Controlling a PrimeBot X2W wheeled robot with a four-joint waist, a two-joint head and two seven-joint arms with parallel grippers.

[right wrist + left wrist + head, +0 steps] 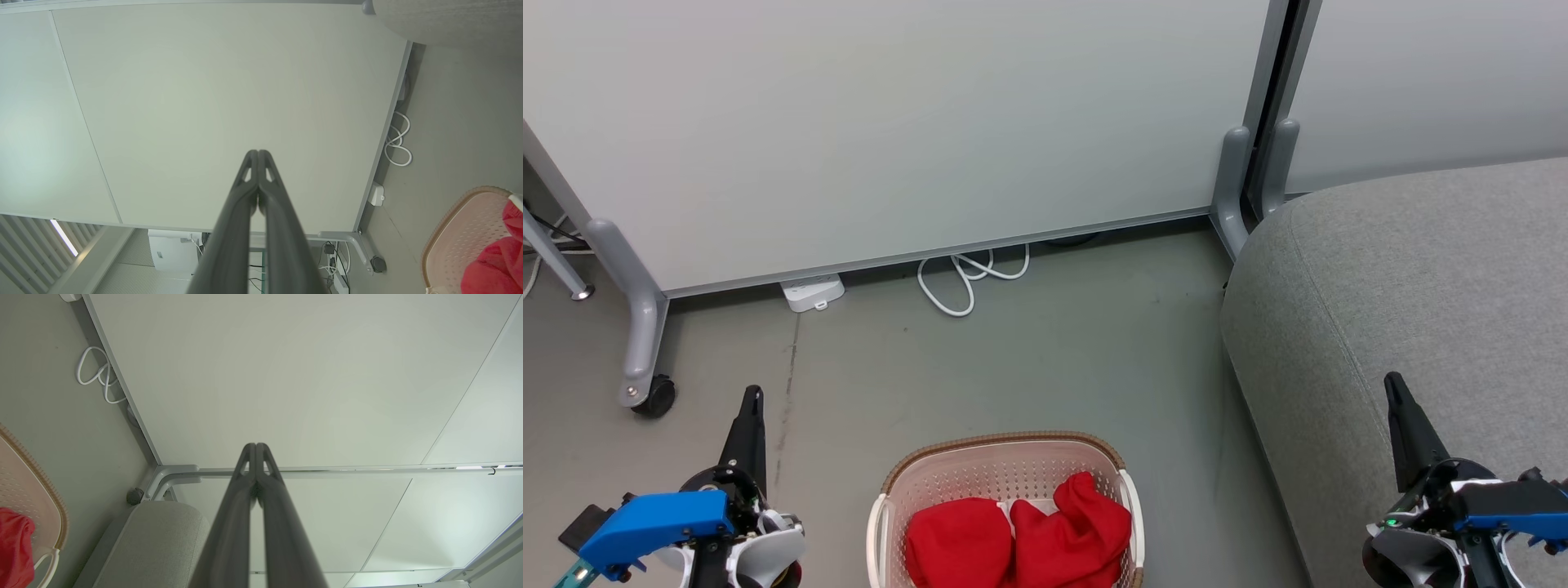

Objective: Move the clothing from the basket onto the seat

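While clothing (1021, 535) lies bunched in basket (1013, 439) on floor, seat (1421, 269) stands to its right. Left gripper (754, 394) and right gripper (1393, 380) both pressed together, holding nothing, well apart from basket. Best approach, I'd judge: open up first, drop straight onto heap, pinch deep fold, lift clear of rim.

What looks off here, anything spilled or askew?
Nothing stands out. The clothing sits bunched inside the basket, which stands upright on the floor left of the seat. The only loose item is a white cable coiled on the floor by the partition, beside a power strip.
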